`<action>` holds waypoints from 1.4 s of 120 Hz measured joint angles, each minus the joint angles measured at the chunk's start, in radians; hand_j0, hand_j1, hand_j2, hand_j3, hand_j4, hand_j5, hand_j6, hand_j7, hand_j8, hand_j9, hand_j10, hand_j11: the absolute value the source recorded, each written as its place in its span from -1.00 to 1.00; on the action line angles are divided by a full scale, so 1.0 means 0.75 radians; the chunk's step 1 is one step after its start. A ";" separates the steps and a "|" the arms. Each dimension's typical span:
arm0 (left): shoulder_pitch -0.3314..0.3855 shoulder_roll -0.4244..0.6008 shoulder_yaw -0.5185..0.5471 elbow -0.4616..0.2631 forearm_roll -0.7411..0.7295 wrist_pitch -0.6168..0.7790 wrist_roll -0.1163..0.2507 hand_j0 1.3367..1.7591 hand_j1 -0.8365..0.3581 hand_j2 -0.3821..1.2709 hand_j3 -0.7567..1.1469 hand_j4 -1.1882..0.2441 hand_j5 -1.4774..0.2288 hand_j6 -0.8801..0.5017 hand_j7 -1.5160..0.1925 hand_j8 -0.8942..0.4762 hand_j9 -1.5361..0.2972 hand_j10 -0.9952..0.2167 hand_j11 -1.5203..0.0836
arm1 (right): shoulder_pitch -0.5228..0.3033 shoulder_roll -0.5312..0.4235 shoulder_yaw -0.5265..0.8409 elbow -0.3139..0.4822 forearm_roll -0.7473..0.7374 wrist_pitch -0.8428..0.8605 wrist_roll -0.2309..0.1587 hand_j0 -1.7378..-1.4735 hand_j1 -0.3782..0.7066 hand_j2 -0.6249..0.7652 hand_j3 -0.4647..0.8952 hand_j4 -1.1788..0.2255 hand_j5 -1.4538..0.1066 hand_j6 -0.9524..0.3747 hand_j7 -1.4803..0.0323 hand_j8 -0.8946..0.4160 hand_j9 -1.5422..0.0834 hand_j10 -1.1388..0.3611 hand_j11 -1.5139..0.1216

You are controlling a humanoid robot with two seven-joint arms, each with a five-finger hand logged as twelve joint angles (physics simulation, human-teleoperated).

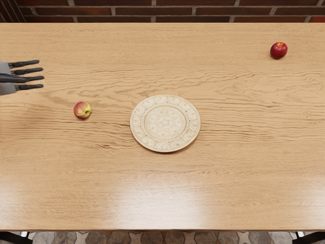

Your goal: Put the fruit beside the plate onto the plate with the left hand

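A cream patterned plate [165, 123] lies flat near the middle of the wooden table. To its left, a short gap away, sits a small red and yellow fruit [82, 110]. My left hand [25, 75] comes in at the left edge, up and to the left of that fruit, with its dark fingers [31, 71] stretched out straight and holding nothing. It is well apart from the fruit. No right arm shows.
A dark red apple [278, 50] stands far off at the table's back right corner. A brick wall runs behind the table's far edge. The table's front edge [162, 230] crosses the bottom of the view.
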 joint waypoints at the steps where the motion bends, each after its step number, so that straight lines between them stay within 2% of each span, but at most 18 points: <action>1: 0.000 0.000 -0.001 0.002 -0.002 0.000 0.000 0.52 0.91 -0.51 -0.20 0.60 0.67 0.23 0.71 0.26 0.62 0.58 0.83 | 0.000 0.000 0.000 0.000 0.000 0.000 0.000 -0.40 -0.95 -0.10 -0.32 0.68 0.86 0.44 0.96 0.37 0.90 0.52 0.85; 19: -0.004 -0.015 -0.003 0.012 0.039 -0.002 0.000 0.52 0.92 -0.52 -0.21 0.62 0.68 0.24 0.73 0.27 0.63 0.60 0.85 | 0.001 0.000 0.000 0.002 0.000 0.000 0.000 -0.40 -0.95 -0.10 -0.32 0.68 0.86 0.44 0.96 0.37 0.90 0.52 0.85; 27: -0.050 -0.029 0.000 -0.020 0.210 -0.002 0.000 0.52 0.93 -0.53 -0.21 0.62 0.69 0.24 0.73 0.27 0.64 0.60 0.85 | 0.002 0.000 0.000 0.003 0.000 0.000 0.000 -0.40 -0.95 -0.10 -0.32 0.68 0.86 0.44 0.96 0.37 0.90 0.52 0.85; 35: -0.064 -0.033 0.005 -0.096 0.423 -0.002 0.000 0.52 0.93 -0.53 -0.20 0.63 0.69 0.24 0.73 0.27 0.64 0.60 0.85 | 0.002 0.000 0.000 0.003 0.000 0.000 0.000 -0.40 -0.95 -0.10 -0.32 0.68 0.86 0.44 0.96 0.37 0.90 0.52 0.85; 38: -0.100 -0.041 0.024 -0.128 0.489 -0.003 0.000 0.52 0.93 -0.53 -0.21 0.63 0.69 0.24 0.74 0.28 0.64 0.61 0.85 | 0.002 0.000 0.000 0.003 -0.001 0.000 0.000 -0.40 -0.95 -0.10 -0.32 0.68 0.86 0.44 0.96 0.37 0.90 0.52 0.85; 51: -0.438 -0.055 0.302 -0.257 0.662 -0.001 0.000 0.52 0.94 -0.53 -0.20 0.63 0.70 0.24 0.74 0.27 0.64 0.61 0.86 | 0.002 0.000 0.000 0.003 -0.001 0.000 0.000 -0.40 -0.95 -0.10 -0.32 0.68 0.86 0.44 0.96 0.37 0.90 0.52 0.85; 64: -0.488 -0.253 0.547 -0.318 0.850 -0.002 0.000 0.52 0.94 -0.53 -0.20 0.63 0.70 0.24 0.74 0.27 0.64 0.61 0.86 | 0.002 0.000 0.000 0.003 -0.001 0.000 0.000 -0.40 -0.95 -0.10 -0.32 0.68 0.86 0.44 0.96 0.37 0.90 0.52 0.85; 77: -0.622 -0.300 0.734 -0.337 0.988 0.064 0.000 0.52 0.94 -0.53 -0.20 0.63 0.70 0.24 0.74 0.27 0.64 0.59 0.86 | 0.002 0.000 0.000 0.003 -0.001 0.000 0.000 -0.40 -0.95 -0.10 -0.32 0.68 0.86 0.44 0.96 0.37 0.90 0.52 0.85; 87: -0.644 -0.331 0.814 -0.339 1.056 0.138 0.000 0.52 0.94 -0.53 -0.20 0.63 0.70 0.24 0.74 0.27 0.64 0.60 0.86 | 0.002 0.000 0.000 0.003 -0.001 0.000 0.000 -0.40 -0.95 -0.10 -0.32 0.68 0.86 0.44 0.96 0.37 0.90 0.52 0.85; 93: -0.650 -0.410 0.863 -0.327 1.106 0.217 0.000 0.52 0.94 -0.53 -0.20 0.63 0.70 0.24 0.74 0.27 0.64 0.60 0.86 | 0.002 0.000 0.000 0.003 -0.001 0.000 0.000 -0.40 -0.95 -0.10 -0.32 0.68 0.86 0.44 0.96 0.37 0.90 0.52 0.85; 103: -0.669 -0.559 0.975 -0.237 1.172 0.348 0.000 0.52 0.94 -0.53 -0.20 0.63 0.70 0.24 0.74 0.27 0.64 0.60 0.86 | 0.002 0.000 0.000 0.003 -0.001 0.000 0.000 -0.40 -0.95 -0.10 -0.32 0.68 0.86 0.44 0.96 0.37 0.90 0.52 0.85; 111: -0.669 -0.580 1.033 -0.165 1.201 0.408 0.000 0.52 0.94 -0.53 -0.20 0.63 0.70 0.24 0.74 0.27 0.65 0.60 0.86 | 0.003 0.000 0.000 0.003 -0.002 0.000 0.000 -0.40 -0.95 -0.10 -0.32 0.68 0.86 0.44 0.96 0.37 0.90 0.52 0.85; 122: -0.663 -0.623 1.086 -0.117 1.221 0.491 0.000 0.52 0.94 -0.53 -0.20 0.62 0.70 0.24 0.74 0.27 0.64 0.60 0.86 | 0.003 0.000 0.000 0.003 -0.001 0.000 0.000 -0.40 -0.95 -0.10 -0.32 0.68 0.86 0.44 0.96 0.37 0.90 0.52 0.85; 140: -0.661 -0.693 1.145 -0.091 1.232 0.606 0.000 0.52 0.93 -0.53 -0.20 0.62 0.69 0.23 0.73 0.26 0.64 0.60 0.85 | 0.004 0.000 0.000 0.003 -0.002 0.000 0.000 -0.40 -0.95 -0.10 -0.32 0.68 0.86 0.44 0.96 0.37 0.90 0.52 0.85; 168: -0.641 -0.795 1.208 -0.077 1.235 0.657 0.000 0.52 0.89 -0.52 -0.21 0.59 0.66 0.20 0.70 0.23 0.61 0.56 0.82 | 0.004 0.000 0.000 0.003 -0.002 0.000 0.000 -0.40 -0.95 -0.10 -0.32 0.68 0.86 0.44 0.96 0.37 0.90 0.52 0.85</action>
